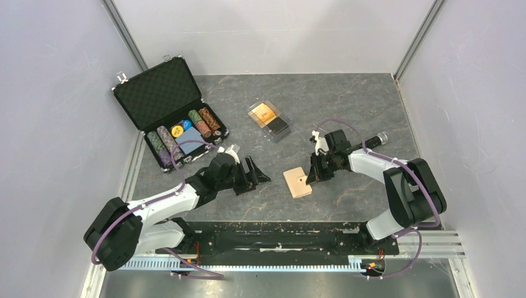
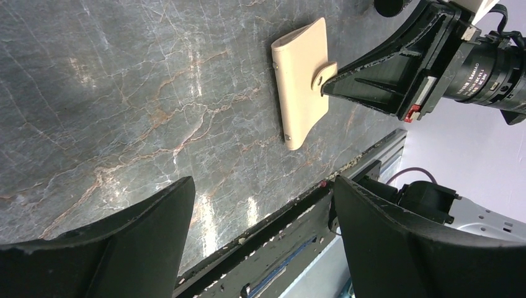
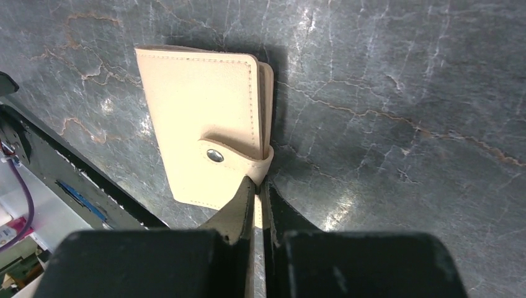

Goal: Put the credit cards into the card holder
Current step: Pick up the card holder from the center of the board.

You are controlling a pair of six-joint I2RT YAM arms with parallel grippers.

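Note:
The tan card holder (image 1: 296, 182) lies closed and snapped on the dark marble table, between the two arms. My right gripper (image 1: 311, 178) is shut, its tips pinching the snap tab at the holder's right edge (image 3: 265, 162). The left wrist view also shows the card holder (image 2: 301, 87) with the right gripper (image 2: 329, 82) at its tab. The credit cards sit farther back: an orange-gold card (image 1: 262, 112) and a black card (image 1: 279, 125), inside a clear plastic box. My left gripper (image 1: 257, 175) hovers open and empty left of the holder, its fingers (image 2: 142, 242) wide apart.
An open black case (image 1: 162, 93) with poker chips and a blue deck stands at the back left. The table's near edge and black rail (image 2: 291, 223) run just below the left gripper. Grey walls enclose the table on three sides.

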